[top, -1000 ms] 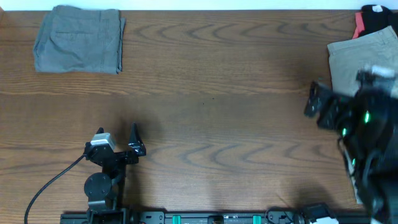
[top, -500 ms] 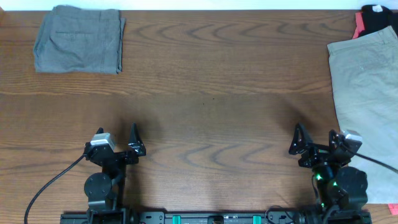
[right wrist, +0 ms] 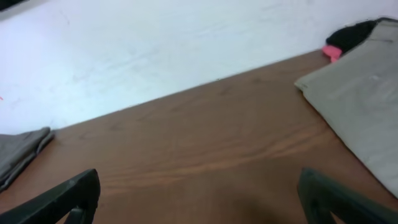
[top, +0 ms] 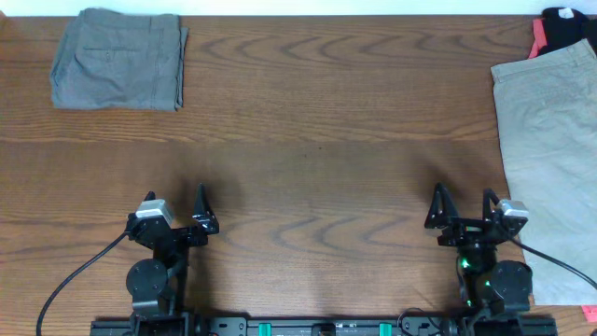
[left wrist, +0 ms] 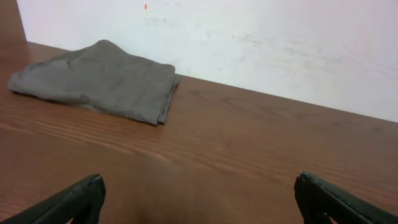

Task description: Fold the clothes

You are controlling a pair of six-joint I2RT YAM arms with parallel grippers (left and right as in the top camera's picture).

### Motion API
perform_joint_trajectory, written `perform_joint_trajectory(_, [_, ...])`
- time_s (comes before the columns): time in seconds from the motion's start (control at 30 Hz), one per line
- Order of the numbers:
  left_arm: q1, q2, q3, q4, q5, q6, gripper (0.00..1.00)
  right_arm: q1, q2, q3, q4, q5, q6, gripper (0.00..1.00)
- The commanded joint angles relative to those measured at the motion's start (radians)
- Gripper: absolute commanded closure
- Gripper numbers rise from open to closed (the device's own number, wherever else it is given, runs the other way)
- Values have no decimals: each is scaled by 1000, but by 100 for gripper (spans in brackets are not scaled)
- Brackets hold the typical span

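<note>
Desk (top: pixel 317 140): brown wood grain, white wall (left wrist: pixel 280 43) behind the far edge.

Item 1, medium grey shorts (top: pixel 118 59): far left corner of desk, folded into a compact rectangle, lying flat. Layered edges show on the side facing desk centre (clearest in the left wrist view). Nothing touching them.

Item 2, paler khaki-grey shorts (top: pixel 550 140): right edge of desk, spread flat, running out of frame to the right. Not folded. A black garment (top: pixel 564 23) and a pink item (top: pixel 538 37) sit at the far right corner, just behind the khaki pair; cannot tell whether they overlap it.

Left claw (top: pixel 177 210): near front edge, left of centre, fingers wide apart, nothing between them, bare desk below. Well apart from the grey shorts. Black cable (top: pixel 75 280) trails from the arm toward the front left.

Right claw (top: pixel 462 210): near front edge, right side, fingers spread apart, empty. Its wrist cam sits at the khaki pair's left edge in the overhead view; contact w/ cloth cannot be determined.

Both wrist views confirm: fingertips at the lower corners, only wood between.
</note>
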Motion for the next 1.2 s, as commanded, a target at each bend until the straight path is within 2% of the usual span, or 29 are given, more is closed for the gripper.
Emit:
perform_joint_trajectory(0.0, [-3, -7, -26, -18, -1, 7, 2, -11, -7, -55, 54, -8, -50, 1])
perform_joint_trajectory(0.23, [-3, -7, -26, -18, -1, 6, 2, -2, -7, -53, 58, -64, -296, 1])
perform_joint_trajectory(0.4, [-3, -7, -26, -18, -1, 7, 2, 29, -7, -52, 52, -60, -392, 1])
perform_joint_trajectory(1.17, [-3, -7, -26, -18, -1, 6, 2, 32, -7, -52, 52, -60, -370, 1])
